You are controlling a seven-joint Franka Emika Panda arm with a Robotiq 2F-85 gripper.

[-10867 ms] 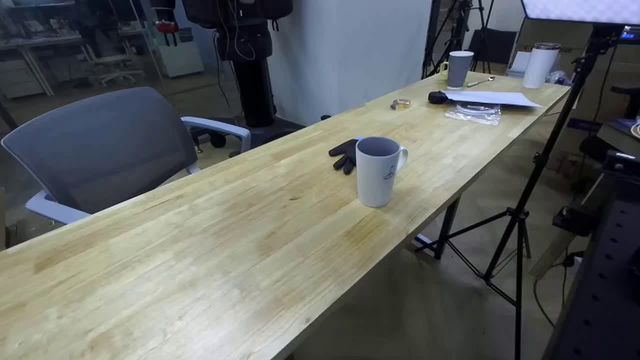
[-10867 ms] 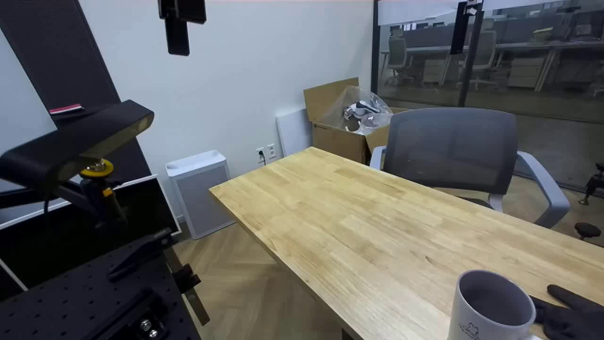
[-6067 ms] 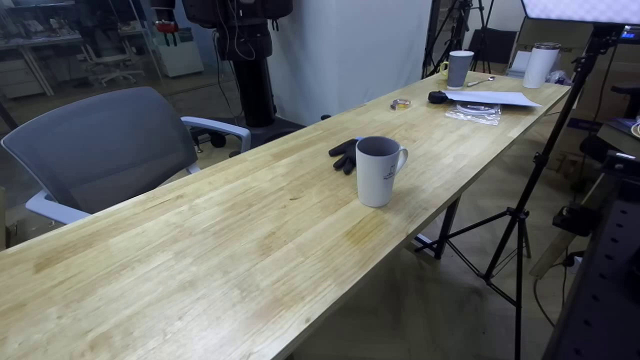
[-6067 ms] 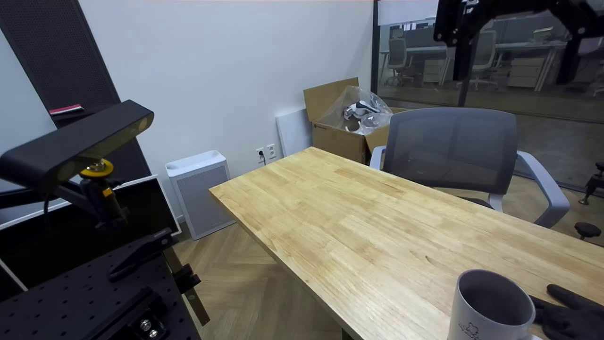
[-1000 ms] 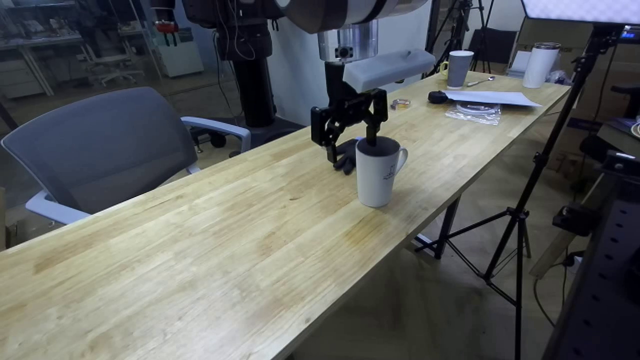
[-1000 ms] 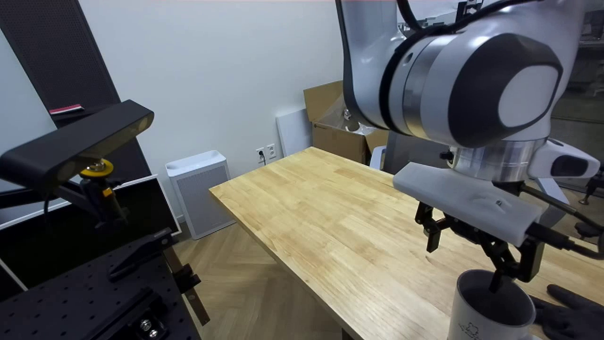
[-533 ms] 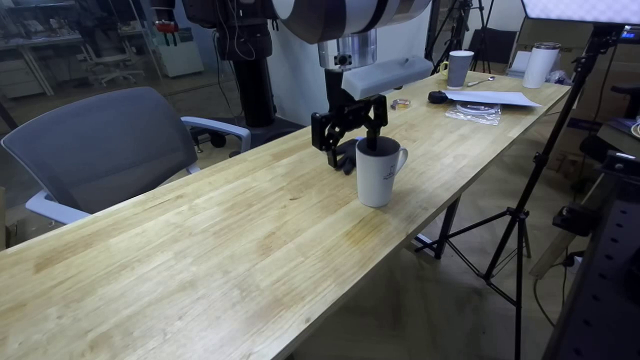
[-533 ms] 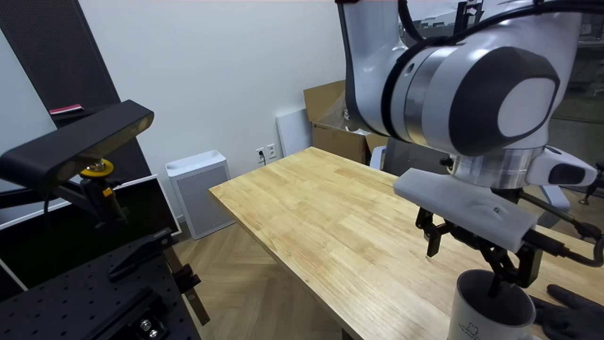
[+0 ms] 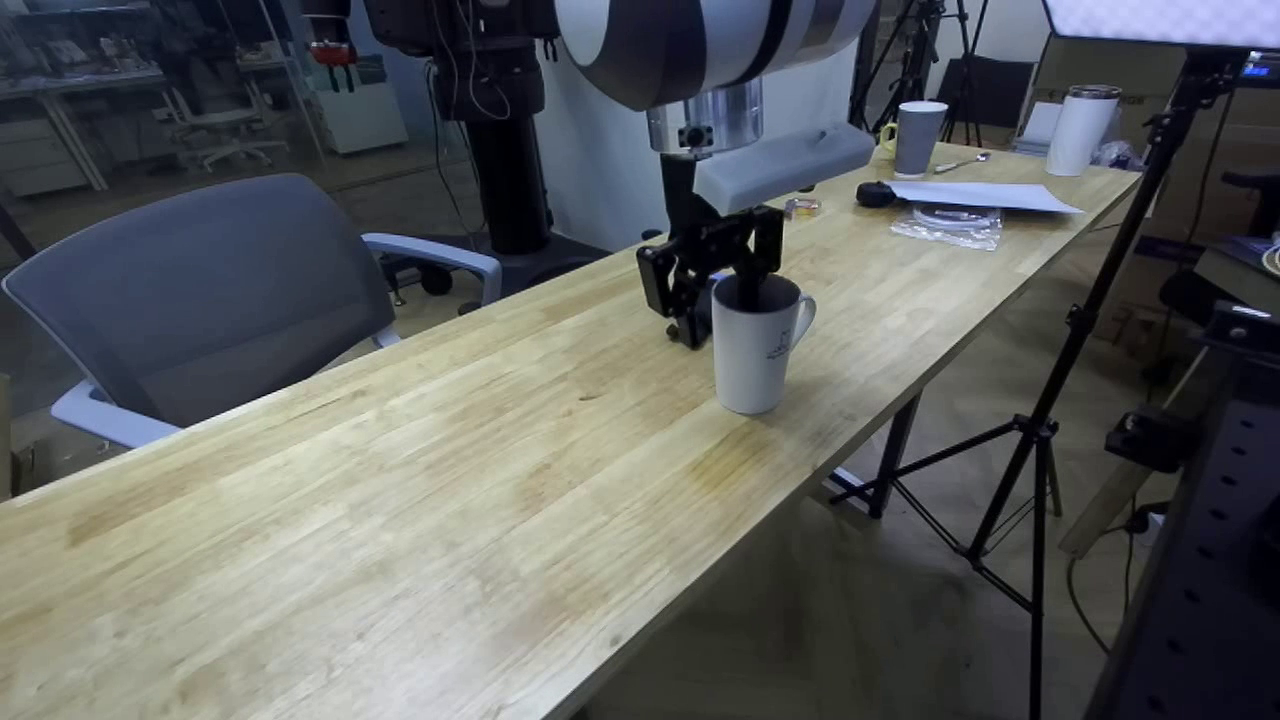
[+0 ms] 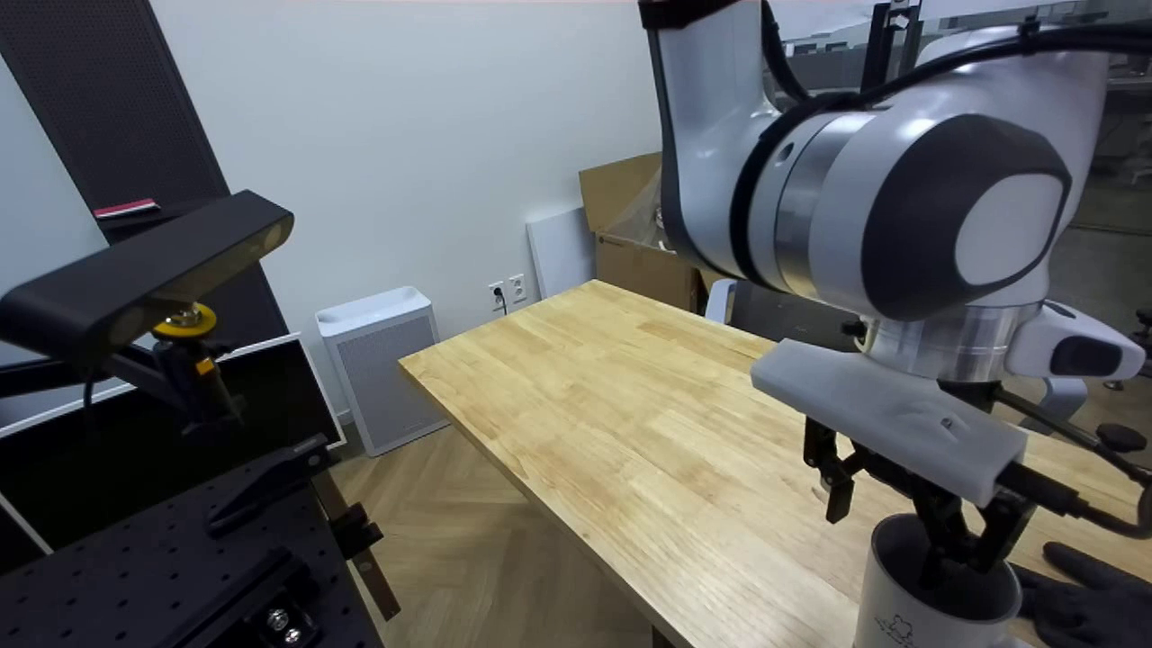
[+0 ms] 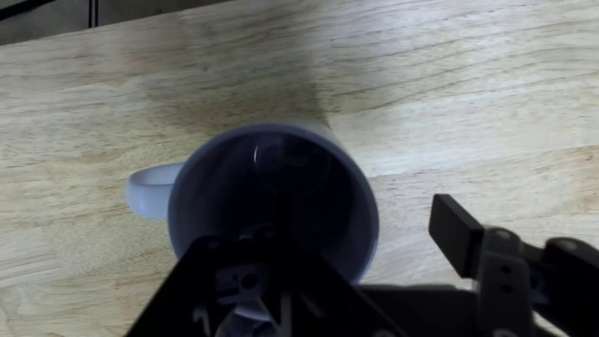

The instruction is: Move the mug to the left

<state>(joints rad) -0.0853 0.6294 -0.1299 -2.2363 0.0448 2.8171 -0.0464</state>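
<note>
The light grey-white mug (image 9: 752, 365) stands upright on the table, handle to the right in that exterior view. It also shows at the bottom edge of an exterior view (image 10: 886, 612), partly cut off. My gripper (image 9: 719, 322) points down over the mug's rim. It is open: one finger is inside the mug, the other outside, beside its wall. In the wrist view my gripper (image 11: 367, 222) shows the outer finger's pad (image 11: 451, 234) apart from the mug's wall (image 11: 365, 206). The inner finger's tip is dark and hard to see inside the mug.
A dark glove (image 10: 1093, 598) lies close beside the mug on the wooden table (image 9: 430, 520). Farther along are a bag (image 9: 950, 230), paper (image 9: 985, 196), a grey cup (image 9: 918, 140) and a white tumbler (image 9: 1078, 135). A chair (image 9: 210, 290) stands at one long edge.
My arm has come into view and lowered, so one finger now reaches deeper into the mug. The fingers have drawn somewhat closer together in the last half second. The mug has not moved.
</note>
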